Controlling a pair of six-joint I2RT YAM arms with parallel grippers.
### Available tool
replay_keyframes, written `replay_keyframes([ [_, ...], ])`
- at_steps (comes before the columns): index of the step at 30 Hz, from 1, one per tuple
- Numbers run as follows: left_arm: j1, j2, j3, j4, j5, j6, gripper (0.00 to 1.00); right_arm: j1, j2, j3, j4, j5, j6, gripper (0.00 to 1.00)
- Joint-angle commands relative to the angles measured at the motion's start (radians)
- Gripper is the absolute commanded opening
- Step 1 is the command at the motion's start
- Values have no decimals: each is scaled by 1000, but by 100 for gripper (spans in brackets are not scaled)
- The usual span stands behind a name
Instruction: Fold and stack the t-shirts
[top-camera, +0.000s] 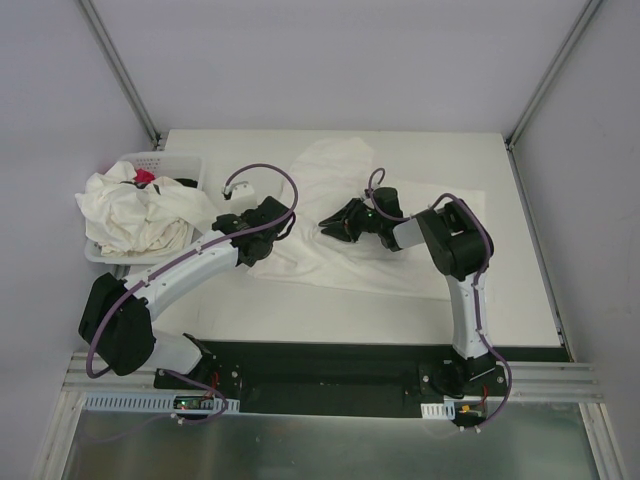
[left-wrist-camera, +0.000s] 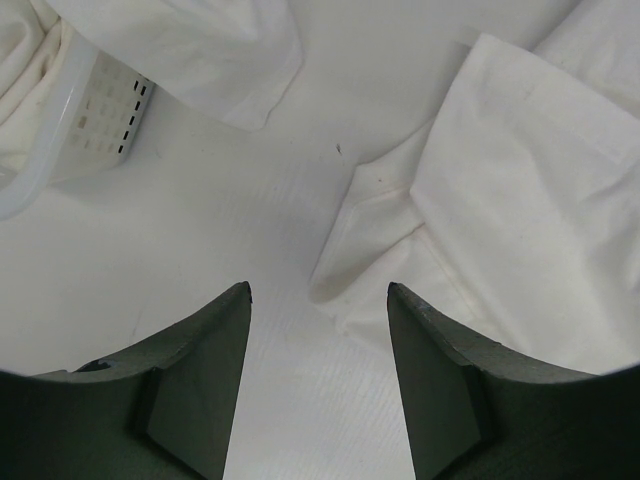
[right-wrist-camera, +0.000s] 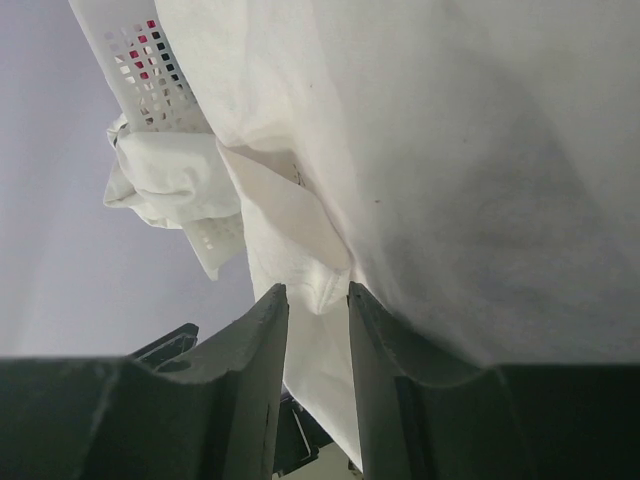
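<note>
Plainly, our left gripper (left-wrist-camera: 318, 290) holds its fingers wide apart over bare table (left-wrist-camera: 200, 220), with a shirt (left-wrist-camera: 520, 200) lying just ahead and right of them. Our right gripper (right-wrist-camera: 318, 290) has its fingers narrowly apart with a fold of that shirt at their tips; we cannot tell whether they pinch it.

White arms (top-camera: 200, 262), black joints, purple cables (top-camera: 262, 170)

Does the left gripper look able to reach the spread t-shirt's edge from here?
Probably yes: the left gripper is open, and only table lies between it and the t-shirt just ahead; the basket sits aside.
</note>
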Motion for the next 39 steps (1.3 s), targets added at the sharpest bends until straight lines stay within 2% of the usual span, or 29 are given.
replay_keyframes([
  [1, 9, 2, 28, -5, -11, 12, 56, -3, -22, -6, -50, 23, -11, 34],
  [16, 21, -4, 11, -5, -19, 19, 56, 45, 10, 60, -93, 40, -11, 34],
  [26, 33, -12, -2, -3, -17, 20, 56, 65, 36, 90, -95, 46, 0, 29],
  [34, 38, -9, -5, -3, -13, 17, 56, 63, 41, 97, -95, 46, -1, 12],
  [39, 38, -2, -10, -5, 1, 9, 56, 48, 25, 87, -96, 45, -6, 5],
])
